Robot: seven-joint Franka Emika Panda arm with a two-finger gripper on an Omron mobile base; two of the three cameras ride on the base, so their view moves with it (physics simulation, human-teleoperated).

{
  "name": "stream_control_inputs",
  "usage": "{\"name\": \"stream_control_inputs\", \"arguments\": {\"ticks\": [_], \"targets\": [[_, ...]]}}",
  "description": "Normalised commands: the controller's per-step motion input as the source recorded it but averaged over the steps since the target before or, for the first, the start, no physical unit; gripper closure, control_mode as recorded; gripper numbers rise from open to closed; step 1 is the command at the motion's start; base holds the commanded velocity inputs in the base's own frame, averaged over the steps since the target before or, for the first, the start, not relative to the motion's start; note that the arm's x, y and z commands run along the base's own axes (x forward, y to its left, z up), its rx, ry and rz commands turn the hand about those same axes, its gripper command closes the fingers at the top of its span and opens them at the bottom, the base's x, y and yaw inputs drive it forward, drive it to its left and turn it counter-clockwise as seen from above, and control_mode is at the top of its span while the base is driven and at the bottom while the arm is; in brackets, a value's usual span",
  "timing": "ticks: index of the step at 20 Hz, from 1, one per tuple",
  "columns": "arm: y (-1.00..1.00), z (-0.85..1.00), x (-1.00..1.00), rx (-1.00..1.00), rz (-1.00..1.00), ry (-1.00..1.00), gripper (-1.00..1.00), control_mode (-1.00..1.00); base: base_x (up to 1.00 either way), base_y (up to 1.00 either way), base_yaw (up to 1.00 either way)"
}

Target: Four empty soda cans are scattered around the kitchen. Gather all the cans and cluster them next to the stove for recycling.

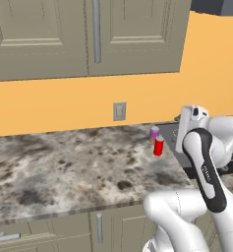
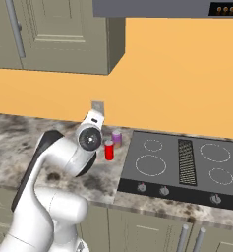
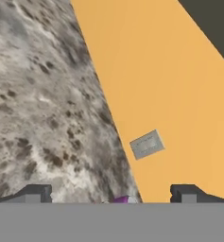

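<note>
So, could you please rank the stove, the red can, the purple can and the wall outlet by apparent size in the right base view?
1. stove, by far the largest.
2. red can.
3. purple can and wall outlet: both partly hidden, so unranked; the can also stands farther back than the red one.

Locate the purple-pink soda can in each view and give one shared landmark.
Left base view: purple-pink can right of centre, behind the red can.
Right base view: centre, left of the stove.
Hand view: sliver at the bottom edge.
Shared landmark: grey wall outlet.

No readable text or labels anywhere; any print on the small cans [image 2: 109,150] seems too blurred.
</note>
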Motion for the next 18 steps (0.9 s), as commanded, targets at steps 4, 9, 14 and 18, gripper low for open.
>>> {"name": "stream_control_inputs", "arguments": {"ticks": [4,9,14,18], "targets": [[0.00,0.00,0.00,0.00,0.00,0.00,-1.00,1.00,-0.81,-0.37,0.03],[0.00,0.00,0.00,0.00,0.00,0.00,-1.00,1.00,-0.98,-0.43,0.01],[0.00,0.00,0.00,0.00,0.00,0.00,-1.00,1.00,-0.23,-0.16,-0.27],[0.00,0.00,0.00,0.00,0.00,0.00,-1.00,1.00,0.05,0.03,-0.50]]}}
